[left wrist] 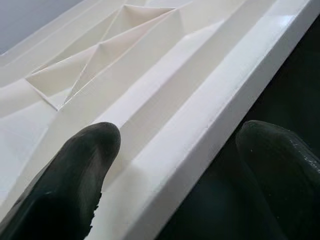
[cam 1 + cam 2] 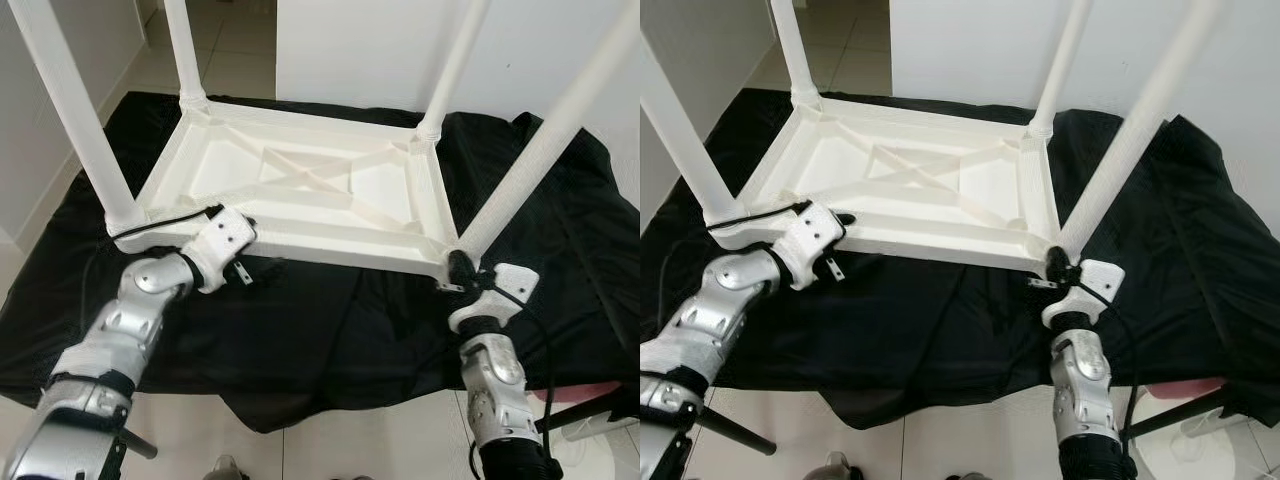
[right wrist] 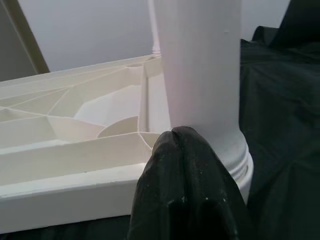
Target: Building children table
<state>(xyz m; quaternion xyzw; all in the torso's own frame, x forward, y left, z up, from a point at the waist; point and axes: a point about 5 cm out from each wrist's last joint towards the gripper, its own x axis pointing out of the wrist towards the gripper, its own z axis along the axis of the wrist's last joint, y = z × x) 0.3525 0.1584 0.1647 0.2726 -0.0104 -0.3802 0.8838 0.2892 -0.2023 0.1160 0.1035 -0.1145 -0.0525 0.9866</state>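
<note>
Upturned white plastic children's table (image 2: pixel 300 190) on black cloth (image 2: pixel 330 330). Left end effector (image 1: pixel 165 165) open astride near rim; right end effector (image 3: pixel 185 185), state unclear, at near-right leg (image 2: pixel 520 180). You steady rim first.

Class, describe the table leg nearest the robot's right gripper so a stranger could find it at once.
A white table lies upside down on a black cloth, four legs pointing up. The leg rises from the near corner on the robot's right. Unlike the others, it has the right gripper at its base.
</note>
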